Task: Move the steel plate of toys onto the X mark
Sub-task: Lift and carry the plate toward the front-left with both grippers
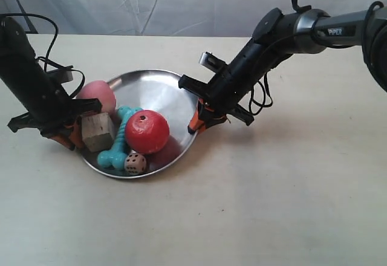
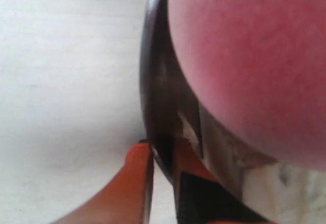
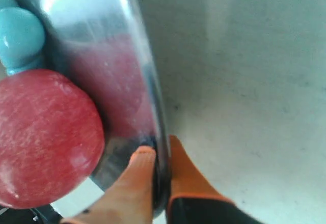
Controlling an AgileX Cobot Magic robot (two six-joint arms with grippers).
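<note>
The steel plate (image 1: 154,90) is tilted, its right side raised off the table, with the toys crowded in its near-left part: pink peach (image 1: 98,95), wooden cube (image 1: 98,131), turquoise dumbbell (image 1: 119,139), red apple (image 1: 147,131) and die (image 1: 135,163). My left gripper (image 1: 71,134) is shut on the rim beside the cube. In the left wrist view its fingers (image 2: 130,183) pinch the rim (image 2: 155,96) under the peach (image 2: 254,56). My right gripper (image 1: 196,124) is shut on the opposite rim. The right wrist view shows that gripper (image 3: 160,155) clamping the rim near the apple (image 3: 41,137) and dumbbell (image 3: 18,30). No X mark is in view.
The pale tabletop (image 1: 272,205) stretches in front of and to the right of the plate. A white cloth backdrop (image 1: 181,3) hangs behind the table. Black cables (image 1: 51,60) trail from the arm at the exterior view's left.
</note>
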